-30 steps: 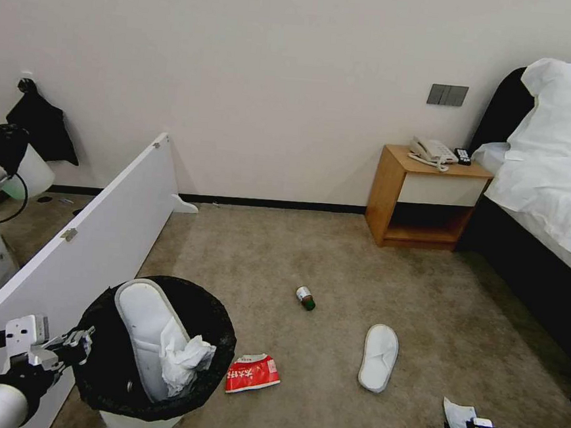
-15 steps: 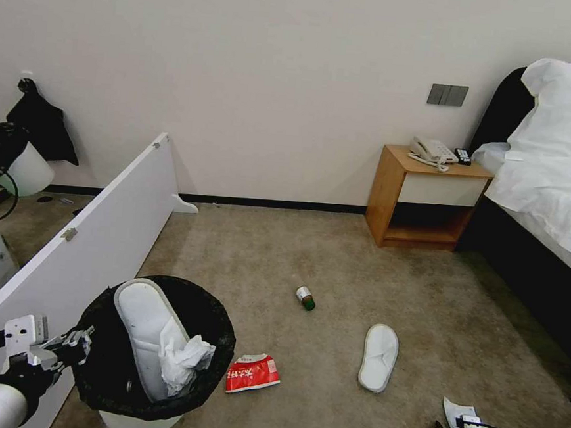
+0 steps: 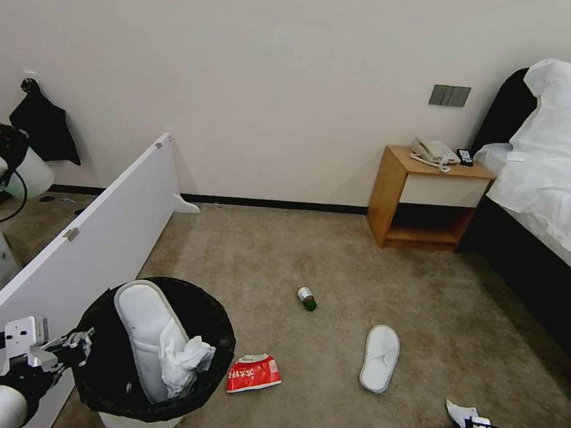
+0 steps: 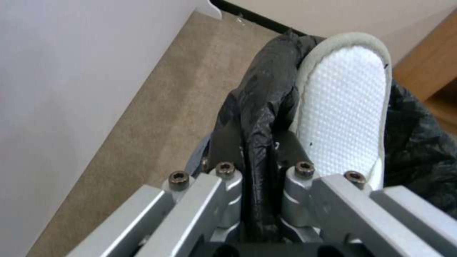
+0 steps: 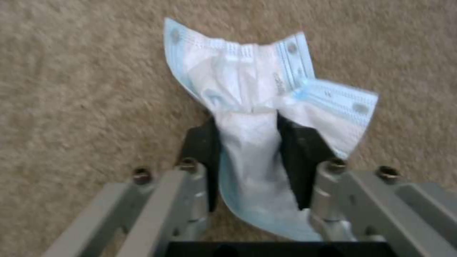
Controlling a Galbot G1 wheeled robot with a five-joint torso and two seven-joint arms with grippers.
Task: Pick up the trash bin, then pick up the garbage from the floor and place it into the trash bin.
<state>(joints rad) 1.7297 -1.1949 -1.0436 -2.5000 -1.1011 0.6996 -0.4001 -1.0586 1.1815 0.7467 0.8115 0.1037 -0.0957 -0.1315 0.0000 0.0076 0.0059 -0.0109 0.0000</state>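
Observation:
The trash bin (image 3: pixel 220 357), white with a black bag over its rim, hangs at the lower left. My left gripper (image 3: pixel 79 344) is shut on its rim, and the black liner (image 4: pixel 259 103) is pinched between the jaws of the left gripper (image 4: pixel 257 146). A white slipper (image 3: pixel 137 321) and a tissue wad (image 3: pixel 185 359) stick out of the bin. At the lower right my right gripper (image 3: pixel 468 427) is closing on a white-blue face mask (image 5: pixel 247 78) just above the carpet. On the floor lie a second slipper (image 3: pixel 380 356), a red-white packet (image 3: pixel 253 374) and a green-capped bottle (image 3: pixel 306 299).
A long white board (image 3: pixel 99 232) leans along the left, close beside the bin. A wooden nightstand (image 3: pixel 425 198) with a phone stands by the far wall, and a bed (image 3: pixel 550 195) runs down the right. A pale bucket (image 3: pixel 33 171) sits at the far left.
The right gripper with the mask has shifted slightly at the bottom right. The bin and left gripper hold still. The whole picture has moved a little.

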